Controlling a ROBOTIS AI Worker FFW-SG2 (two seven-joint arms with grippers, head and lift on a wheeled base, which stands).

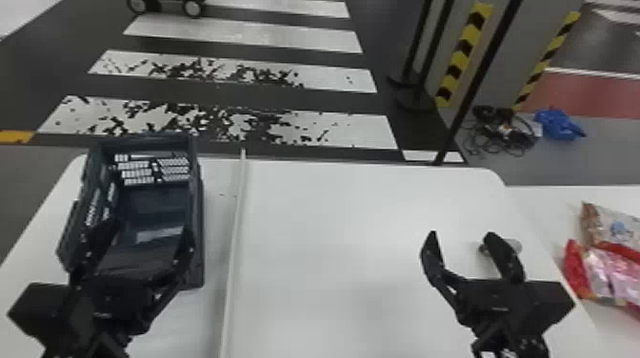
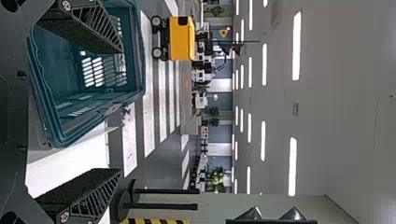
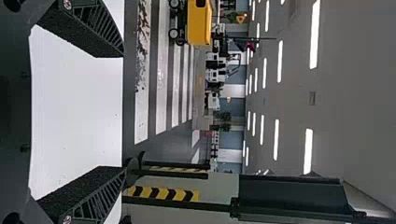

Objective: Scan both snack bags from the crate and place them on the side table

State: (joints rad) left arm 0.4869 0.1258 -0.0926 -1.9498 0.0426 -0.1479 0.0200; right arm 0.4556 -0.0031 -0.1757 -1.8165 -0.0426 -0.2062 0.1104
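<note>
Okay, both snack bags are on the side table, at the robot's right in the head view. The brown-and-white bag lies farther back; the red-and-pink bag is in front, touching it, and both run past the view's edge.

Left gripper: jaws spread wide, nothing held. Head view puts it across the near part of the crate; left wrist view gives the crate's open mouth and slotted walls, with one finger in front of it. Contact with the crate: cannot tell.

Right gripper: jaws well apart too, nothing held, over the right part of the main table. Right wrist view has bare white tabletop between the two fingers. Head view adds a small grey object partly behind one finger; too hidden to name.

Crate sits at the table's left, beside a thin white strip running front to back. Beyond the table, head view has a striped pillar, a cable heap and a blue bundle on the floor. Wrist views reach farther: yellow cart, ceiling lights, plants.
</note>
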